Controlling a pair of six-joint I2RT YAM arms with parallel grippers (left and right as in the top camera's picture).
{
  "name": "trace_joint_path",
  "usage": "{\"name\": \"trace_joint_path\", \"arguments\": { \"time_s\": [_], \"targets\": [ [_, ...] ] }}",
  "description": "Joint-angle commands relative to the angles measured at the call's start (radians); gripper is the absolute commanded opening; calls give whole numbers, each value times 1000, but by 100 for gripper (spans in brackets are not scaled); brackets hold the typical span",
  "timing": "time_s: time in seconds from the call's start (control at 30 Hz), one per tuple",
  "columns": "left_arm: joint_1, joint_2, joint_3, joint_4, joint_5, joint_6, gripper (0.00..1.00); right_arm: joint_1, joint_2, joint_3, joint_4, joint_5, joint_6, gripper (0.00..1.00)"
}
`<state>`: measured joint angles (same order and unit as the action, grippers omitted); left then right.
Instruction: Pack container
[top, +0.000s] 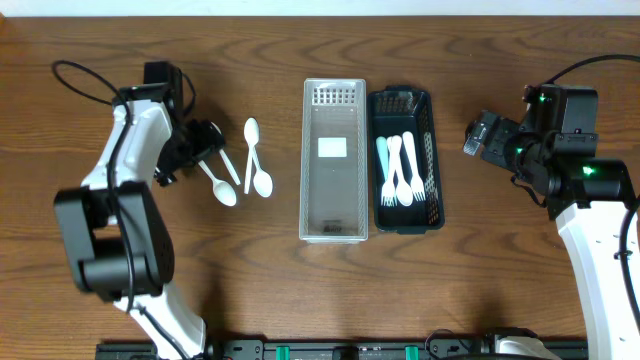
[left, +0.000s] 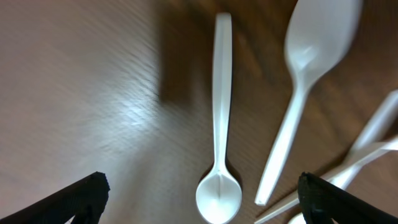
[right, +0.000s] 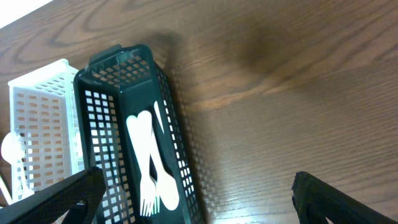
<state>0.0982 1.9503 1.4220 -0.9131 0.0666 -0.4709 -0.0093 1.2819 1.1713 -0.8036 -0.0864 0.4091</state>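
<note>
Left gripper (top: 207, 141) parted wide, right gripper (top: 478, 136) likewise, both empty

A dark brown worktop (top: 300, 290) with a wood-grain finish fills nearly the whole overhead view, its grain running left to right in long wavy streaks. Beyond its far edge runs a narrow pale strip (top: 320, 6), cream-white and featureless; whether it is wall or floor cannot be told. The right wrist view shows a white patch (right: 18, 9) past the worktop's edge, in its top left corner. The light is soft: it leaves a dull sheen (left: 134, 112) on the wood in both wrist views, and the shadows on the worktop have blurred rims.
</note>
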Motion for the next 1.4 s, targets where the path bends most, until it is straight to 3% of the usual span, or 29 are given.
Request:
{"name": "trace_joint_path", "arguments": {
  "time_s": [0.0, 0.1, 0.23, 0.33, 0.43, 0.63, 0.83, 1.03, 1.13, 1.2, 1.37],
  "targets": [
    [9, 73, 11, -2, 80, 108, 95, -5, 3, 10, -1, 4, -6, 99],
    [9, 98, 11, 10, 80, 164, 90, -5, 3, 10, -1, 4, -6, 99],
    [9, 98, 11, 24, 76, 148, 88, -5, 3, 10, -2, 4, -6, 99],
    [9, 101, 2, 29, 68, 125, 80, -5, 3, 10, -2, 4, -6, 99],
    [9, 109, -3, 28, 44, 126, 63, -5, 3, 10, -1, 4, -6, 99],
    [9, 125, -7, 27, 30, 126, 55, -5, 3, 10, -1, 4, -6, 99],
    [9, 145, -11, 15, 22, 126, 35, -5, 3, 10, -1, 4, -6, 99],
    [9, 162, -13, -25, -13, 114, 29, -5, 3, 10, -1, 4, -6, 99],
    [9, 162, -13, -32, -14, 114, 19, -5, 3, 10, -1, 4, -6, 99],
    [9, 162, -13, -33, -14, 114, 6, -5, 3, 10, -1, 4, -6, 99],
    [9, 155, 21, -80, 5, 141, 6, -5, 3, 10, -1, 4, -6, 99]
  ]
}}
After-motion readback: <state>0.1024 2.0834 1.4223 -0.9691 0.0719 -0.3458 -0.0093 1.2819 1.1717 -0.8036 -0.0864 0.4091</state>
